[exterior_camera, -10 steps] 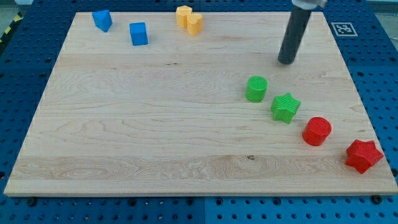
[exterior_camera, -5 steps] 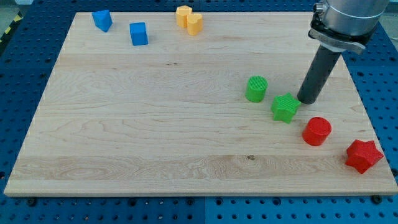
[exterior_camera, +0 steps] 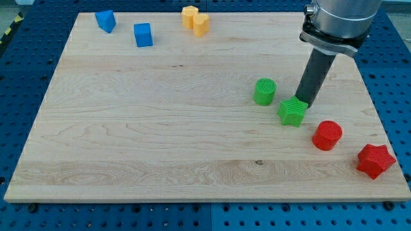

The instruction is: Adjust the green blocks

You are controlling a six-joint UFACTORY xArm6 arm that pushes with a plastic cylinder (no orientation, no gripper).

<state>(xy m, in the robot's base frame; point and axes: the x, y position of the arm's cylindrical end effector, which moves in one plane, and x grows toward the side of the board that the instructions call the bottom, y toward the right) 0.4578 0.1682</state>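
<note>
A green cylinder block (exterior_camera: 264, 91) stands right of the board's centre. A green star block (exterior_camera: 292, 111) lies just below and to the right of it. My tip (exterior_camera: 302, 102) rests at the star's upper right edge, touching it or nearly so. The dark rod rises from there toward the view's top right.
A red cylinder block (exterior_camera: 327, 135) and a red star block (exterior_camera: 375, 160) lie toward the lower right. Two blue blocks (exterior_camera: 106, 20) (exterior_camera: 143, 34) and two touching yellow blocks (exterior_camera: 195, 20) sit along the top edge. The wooden board (exterior_camera: 141, 128) lies on a blue perforated table.
My tip came down from the upper right to the green star's right side, then slid left against its upper right edge. The star has shifted and turned slightly.
</note>
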